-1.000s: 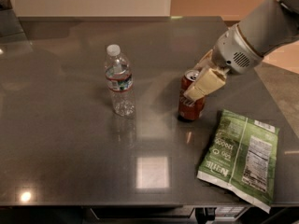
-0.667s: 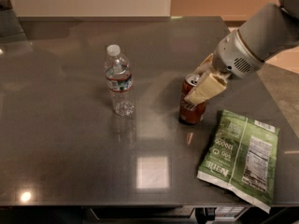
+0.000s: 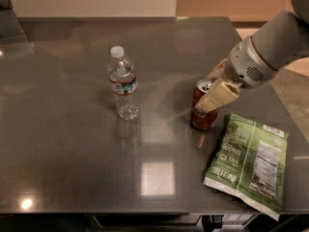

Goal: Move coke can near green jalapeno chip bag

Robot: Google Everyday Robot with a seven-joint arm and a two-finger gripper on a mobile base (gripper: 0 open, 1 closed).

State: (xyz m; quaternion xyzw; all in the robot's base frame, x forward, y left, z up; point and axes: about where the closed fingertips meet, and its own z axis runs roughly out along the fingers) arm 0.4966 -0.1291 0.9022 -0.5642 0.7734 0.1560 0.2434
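The red coke can [image 3: 202, 114] stands upright on the dark table [image 3: 72, 144], just left of the green jalapeno chip bag [image 3: 248, 163], which lies flat near the front right edge with its white nutrition panel up. A narrow gap separates can and bag. My gripper [image 3: 210, 92] comes in from the right and is opening around the can's upper half. One tan finger [image 3: 218, 95] crosses the can's front, the other sits behind it.
A clear plastic water bottle [image 3: 123, 83] with a white cap stands upright left of the can, well apart. The table's right edge runs close behind the bag. A bright ceiling light reflection [image 3: 157, 178] shows on the front of the table.
The gripper and the can have shifted slightly to the right, toward the chip bag. The bottle and the bag have not moved.
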